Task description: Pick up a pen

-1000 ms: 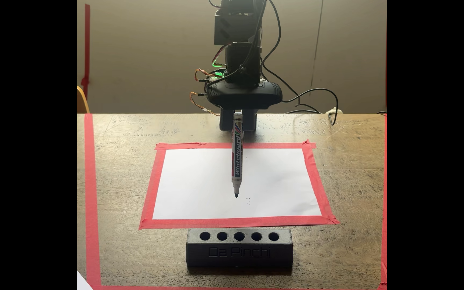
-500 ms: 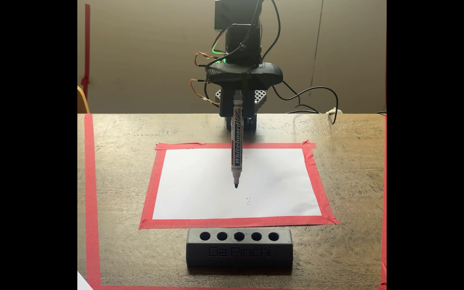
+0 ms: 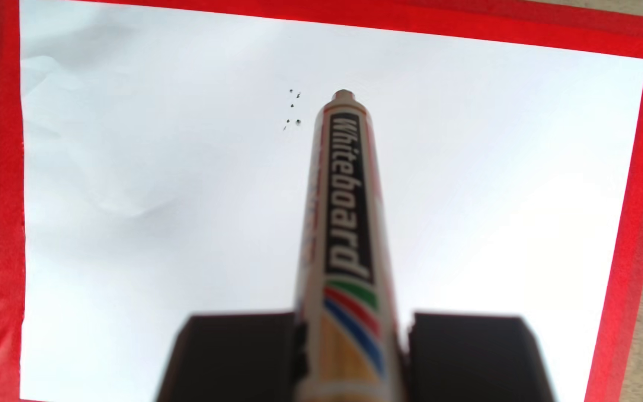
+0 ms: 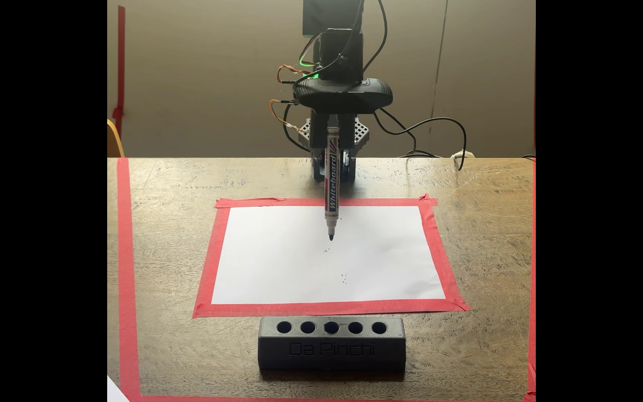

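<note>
The pen [image 4: 332,185], a slim white marker with "Whiteboard" on a dark band and coloured stripes, hangs nearly upright with its dark tip down, above the far part of a white paper sheet [image 4: 273,263]. My gripper [image 4: 332,141] is shut on the pen's upper end, the two black fingers [image 4: 318,135] pressing it from either side. In the wrist view the pen [image 3: 345,216] runs away from the camera between the two blurred black fingers [image 3: 235,355], and my gripper [image 3: 349,348] holds it above the paper [image 3: 157,193].
Red tape [image 4: 327,308] frames the paper, and more tape [image 4: 126,270] outlines the wooden table [image 4: 486,232]. A black block holder [image 4: 331,344] with several round holes stands in front of the paper. Small ink dots [image 4: 344,278] mark the sheet. Cables [image 4: 428,127] trail behind the arm.
My gripper has risen and drawn back toward the arm's base with the pen, so the tip now hangs over the far part of the paper. The grip has not changed.
</note>
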Motion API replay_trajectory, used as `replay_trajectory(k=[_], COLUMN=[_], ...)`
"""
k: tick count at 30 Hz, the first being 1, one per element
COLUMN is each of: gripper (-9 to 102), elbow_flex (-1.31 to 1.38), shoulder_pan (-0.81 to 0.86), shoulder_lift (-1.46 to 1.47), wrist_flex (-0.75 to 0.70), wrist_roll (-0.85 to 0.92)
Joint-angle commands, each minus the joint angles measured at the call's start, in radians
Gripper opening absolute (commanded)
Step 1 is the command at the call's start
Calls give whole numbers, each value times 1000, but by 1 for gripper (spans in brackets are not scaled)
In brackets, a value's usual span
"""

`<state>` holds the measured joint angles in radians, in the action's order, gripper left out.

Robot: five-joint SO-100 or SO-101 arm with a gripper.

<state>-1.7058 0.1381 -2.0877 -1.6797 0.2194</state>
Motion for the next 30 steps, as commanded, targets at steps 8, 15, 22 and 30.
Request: replay_trajectory(k=[8, 15, 22, 30], gripper=[-1, -1, -1, -1], elbow_flex=[-63, -117, -127, -124], shoulder_pan=[9, 9, 8, 0], shoulder_lift=[-107, -100, -86, 0], wrist_flex=[-117, -132, -130, -120], wrist_roll=[-3, -3, 11, -2])
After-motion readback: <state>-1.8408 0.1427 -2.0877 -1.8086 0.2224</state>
